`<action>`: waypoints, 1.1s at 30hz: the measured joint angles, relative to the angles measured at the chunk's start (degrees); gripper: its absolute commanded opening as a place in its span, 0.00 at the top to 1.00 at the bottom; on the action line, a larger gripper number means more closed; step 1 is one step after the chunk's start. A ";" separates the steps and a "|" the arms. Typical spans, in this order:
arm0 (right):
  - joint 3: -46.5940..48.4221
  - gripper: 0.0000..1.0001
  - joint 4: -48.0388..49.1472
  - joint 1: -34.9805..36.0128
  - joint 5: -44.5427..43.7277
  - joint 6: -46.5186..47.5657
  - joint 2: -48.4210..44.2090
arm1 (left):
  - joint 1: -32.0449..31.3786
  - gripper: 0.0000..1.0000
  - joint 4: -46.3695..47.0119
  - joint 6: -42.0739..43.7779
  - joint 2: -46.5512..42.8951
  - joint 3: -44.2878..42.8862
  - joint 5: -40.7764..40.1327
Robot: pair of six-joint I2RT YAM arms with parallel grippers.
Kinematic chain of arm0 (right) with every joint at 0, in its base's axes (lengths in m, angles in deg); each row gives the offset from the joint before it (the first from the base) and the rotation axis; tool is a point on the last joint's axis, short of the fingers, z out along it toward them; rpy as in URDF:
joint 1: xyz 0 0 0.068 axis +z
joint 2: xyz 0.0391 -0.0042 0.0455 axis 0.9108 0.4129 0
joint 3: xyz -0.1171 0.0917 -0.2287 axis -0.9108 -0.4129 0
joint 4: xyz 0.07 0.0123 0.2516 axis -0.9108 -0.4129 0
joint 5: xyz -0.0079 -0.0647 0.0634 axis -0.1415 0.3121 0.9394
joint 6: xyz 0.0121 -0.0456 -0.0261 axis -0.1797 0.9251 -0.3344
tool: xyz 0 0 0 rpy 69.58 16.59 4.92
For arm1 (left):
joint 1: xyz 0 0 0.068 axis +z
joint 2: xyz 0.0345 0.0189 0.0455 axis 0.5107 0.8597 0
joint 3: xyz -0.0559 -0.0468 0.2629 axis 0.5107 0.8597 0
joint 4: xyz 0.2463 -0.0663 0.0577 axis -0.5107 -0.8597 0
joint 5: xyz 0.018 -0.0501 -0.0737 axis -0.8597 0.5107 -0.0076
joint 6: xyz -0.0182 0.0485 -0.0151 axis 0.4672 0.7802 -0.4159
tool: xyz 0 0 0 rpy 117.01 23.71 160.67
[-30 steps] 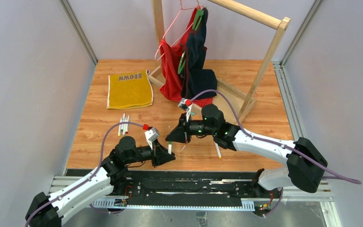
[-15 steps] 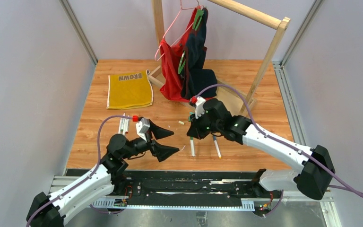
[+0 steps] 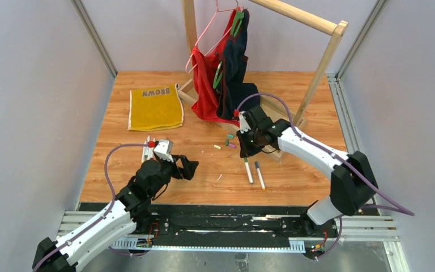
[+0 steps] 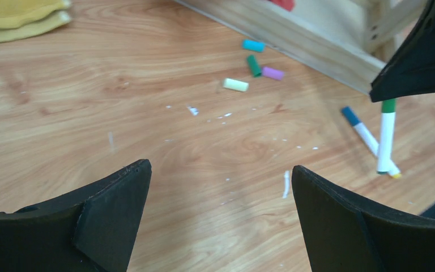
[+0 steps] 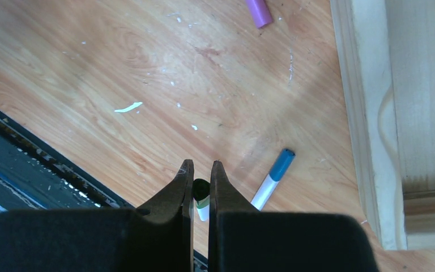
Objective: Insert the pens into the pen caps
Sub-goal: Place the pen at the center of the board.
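Right gripper [image 5: 201, 173] is clamped on the green-capped end of a thin white plastic marker pen [image 4: 385, 139], its barrel slanting below. Judged light, stiff, slippery; mid-barrel hold advised. Left gripper [image 4: 221, 170] stands apart, empty.

**Light:** bright, even, from overhead. The table [image 3: 301, 173] wood shows me a soft sheen in the wrist views.
**Shadows:** faint and diffuse, with a broad dim band on the boards under the right gripper [image 5: 200, 169].
**Focus:** overhead view sharp throughout. The left gripper [image 4: 220, 165] is sharp-edged near my lens, the boards beyond it soft. The green-tipped pen [image 5: 201, 205] is blurred in its dark grip.
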 measured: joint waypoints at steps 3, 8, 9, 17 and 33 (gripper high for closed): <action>2.95 0.99 -2.78 -1.46 1.09 1.22 4.94 | 0.00 0.02 -2.47 0.57 0.00 0.00 -3.52; 5.29 0.99 -5.86 -2.14 1.53 2.84 10.16 | 0.00 0.02 -2.82 1.03 -0.13 0.00 -6.40; 5.38 0.99 -6.14 -2.16 1.46 2.95 10.82 | -0.02 0.02 -2.93 1.09 -0.11 0.00 -6.82; 5.51 0.83 -7.58 -2.75 0.94 3.04 13.25 | 0.00 0.02 -4.61 1.25 -0.76 0.00 -9.73; 5.49 0.66 -7.39 -3.02 0.46 2.62 13.22 | 0.00 0.02 -5.73 0.87 -1.90 0.00 -11.23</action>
